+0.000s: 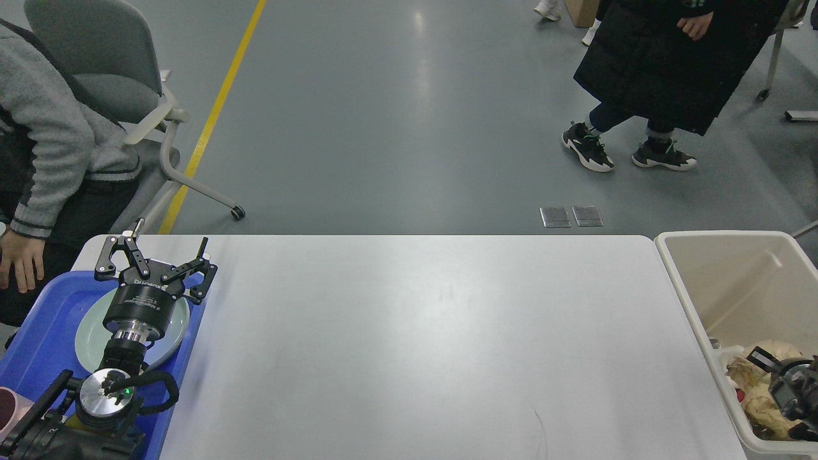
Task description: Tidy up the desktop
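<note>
Left hand (167, 244): fingers spread, empty, above plate (89, 332) in tray (45, 345).
Right hand (795, 390): in bin (677, 281), state unclear.
Tabletop (415, 332): bare.

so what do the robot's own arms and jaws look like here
The left arm is black with silver metal rings, a round silver cap showing a small green light, and a looped black cable. Its left gripper has black linkage fingers, open, with faint lettering on the collar. The right gripper is dark and mostly cut off.
</note>
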